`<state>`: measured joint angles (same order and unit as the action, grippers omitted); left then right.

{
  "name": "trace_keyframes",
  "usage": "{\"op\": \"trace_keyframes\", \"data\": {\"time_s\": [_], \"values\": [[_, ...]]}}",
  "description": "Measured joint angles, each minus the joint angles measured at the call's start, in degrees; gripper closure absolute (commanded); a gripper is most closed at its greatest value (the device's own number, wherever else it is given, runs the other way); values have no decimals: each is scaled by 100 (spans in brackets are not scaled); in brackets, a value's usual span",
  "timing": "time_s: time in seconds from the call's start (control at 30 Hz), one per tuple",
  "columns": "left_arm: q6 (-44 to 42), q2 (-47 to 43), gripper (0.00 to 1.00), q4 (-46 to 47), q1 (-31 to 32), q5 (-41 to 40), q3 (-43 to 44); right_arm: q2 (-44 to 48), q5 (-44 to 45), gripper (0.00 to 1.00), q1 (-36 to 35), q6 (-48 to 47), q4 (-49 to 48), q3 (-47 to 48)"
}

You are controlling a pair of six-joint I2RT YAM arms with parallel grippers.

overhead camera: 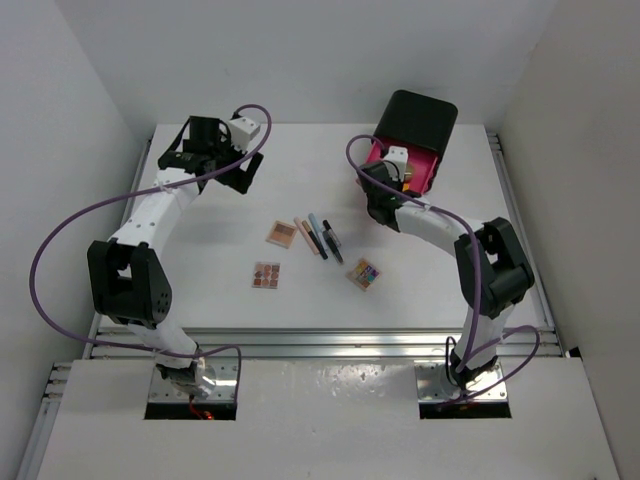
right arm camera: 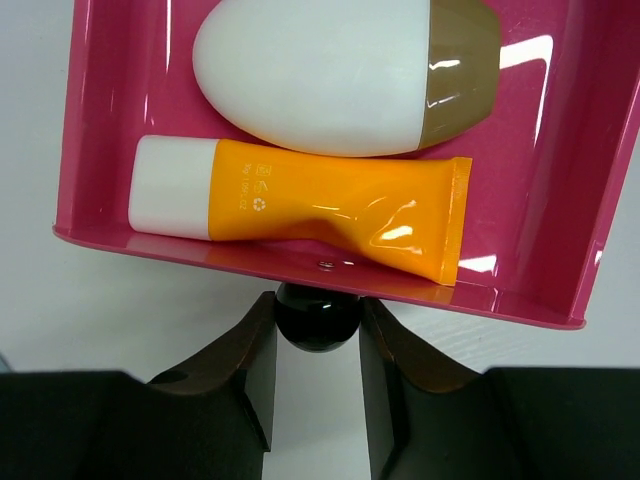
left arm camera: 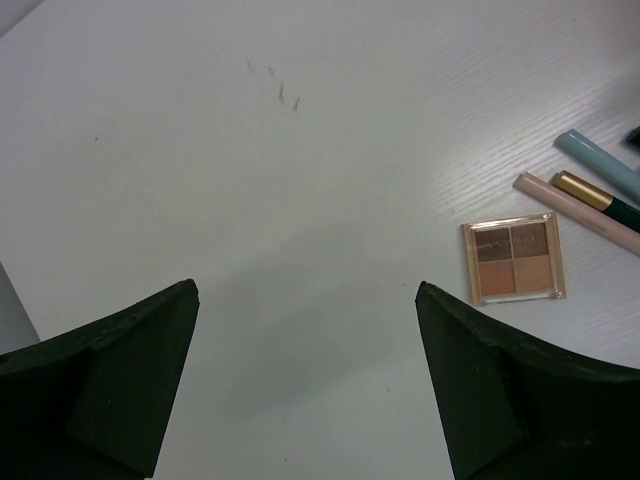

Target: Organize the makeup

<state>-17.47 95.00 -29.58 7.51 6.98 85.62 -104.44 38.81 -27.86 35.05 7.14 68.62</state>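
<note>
The left gripper (left arm camera: 305, 290) hangs over bare desk (left arm camera: 250, 150), jaws wide. To its right lie three eyeshadow palettes (overhead camera: 282, 234) and some pencils (overhead camera: 318, 236), which the left wrist view cuts off. The right gripper (right arm camera: 318, 305) jaws pinch the black knob (right arm camera: 318, 318) of a pink drawer (right arm camera: 110, 130). The drawer holds a white bottle (right arm camera: 320, 70), cropped at the top, and an orange tube (right arm camera: 330, 205).

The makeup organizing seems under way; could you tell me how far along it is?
Done: white bottle and orange tube lie in the open pink drawer. In hand: the right gripper clasps its black knob. Left: three palettes and four pencils loose on the table.
</note>
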Motion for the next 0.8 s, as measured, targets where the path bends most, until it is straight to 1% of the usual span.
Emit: {"op": "trace_keyframes", "data": {"time_s": [0.5, 0.8], "values": [[-52, 0, 4, 9, 0, -66, 0, -2, 76, 100, 181, -916, -953, -109], [-114, 0, 4, 11, 0, -94, -15, -306, -162, 100, 584, -1182, -1351, 304]]}}
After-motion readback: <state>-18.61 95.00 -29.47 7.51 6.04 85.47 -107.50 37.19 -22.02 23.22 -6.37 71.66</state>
